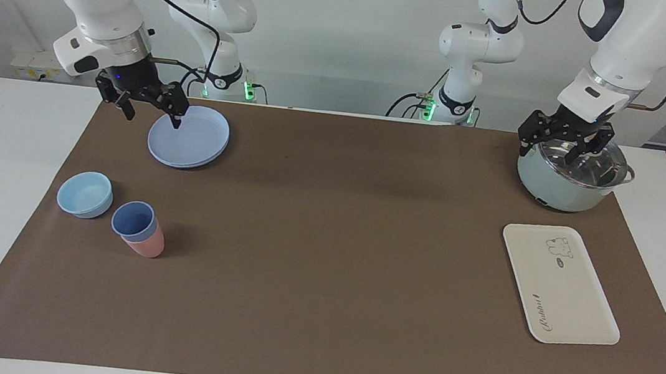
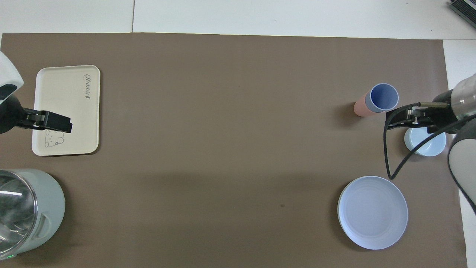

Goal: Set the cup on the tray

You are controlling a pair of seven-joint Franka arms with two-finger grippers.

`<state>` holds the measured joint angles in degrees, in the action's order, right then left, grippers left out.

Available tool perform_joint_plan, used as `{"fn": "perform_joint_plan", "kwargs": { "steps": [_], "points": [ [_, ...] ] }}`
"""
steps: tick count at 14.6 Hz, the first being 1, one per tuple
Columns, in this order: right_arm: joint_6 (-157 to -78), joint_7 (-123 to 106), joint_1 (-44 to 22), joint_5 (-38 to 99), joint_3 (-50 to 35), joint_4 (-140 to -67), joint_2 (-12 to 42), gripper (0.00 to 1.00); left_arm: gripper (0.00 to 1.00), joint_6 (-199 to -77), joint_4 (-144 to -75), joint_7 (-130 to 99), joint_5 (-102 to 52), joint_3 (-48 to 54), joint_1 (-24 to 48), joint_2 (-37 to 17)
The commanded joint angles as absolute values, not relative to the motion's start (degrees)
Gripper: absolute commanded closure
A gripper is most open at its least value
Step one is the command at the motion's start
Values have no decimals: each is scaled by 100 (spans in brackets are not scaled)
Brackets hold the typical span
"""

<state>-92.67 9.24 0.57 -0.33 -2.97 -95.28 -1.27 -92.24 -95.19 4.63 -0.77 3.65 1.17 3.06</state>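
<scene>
The periwinkle-blue cup [image 1: 134,219] [image 2: 384,97] stands upright, nested inside a salmon-pink tumbler [image 1: 146,245], toward the right arm's end of the table. The cream tray [image 1: 560,288] [image 2: 67,96], with its bear drawing and script, lies flat and bare toward the left arm's end. My right gripper [image 1: 152,119] [image 2: 409,121] hangs open in the air by the blue plate and the bowl, apart from the cup and holding nothing. Above the tray, my left gripper [image 1: 546,155] [image 2: 52,123] is open with nothing in it.
A light-blue bowl [image 1: 85,194] [image 2: 427,145] sits beside the cup. A round blue plate [image 1: 189,136] [image 2: 372,212] lies nearer to the robots than the cup. A pale-green pot with a glass lid [image 1: 569,176] [image 2: 26,212] stands nearer to the robots than the tray. A brown mat [image 1: 324,261] covers the table.
</scene>
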Motion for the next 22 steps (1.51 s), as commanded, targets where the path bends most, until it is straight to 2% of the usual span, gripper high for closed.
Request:
{"fn": "perform_joint_plan", "kwargs": {
  "steps": [1, 5, 12, 14, 22],
  "points": [
    [-9561, 861, 245, 123, -308, -9545, -123, 4, 0, -9176, -9650, 519, -123, 387, 62, 457],
    [-9659, 2141, 526, 289, -290, -9142, 306, 5, 0, -9176, -9650, 519, -123, 387, 62, 457],
    [-9659, 4093, 1150, 492, -299, -6929, 2423, 5, 0, -9176, -9650, 519, -123, 387, 62, 457],
    [-9650, 4734, 1221, 579, -308, -6549, 2898, 5, 0, -9176, -9650, 519, -123, 387, 62, 457],
    [-10150, 5115, 1784, 1457, -299, -6618, 3998, 5, 0, -9176, -9650, 519, -123, 387, 62, 457]
  ]
}}
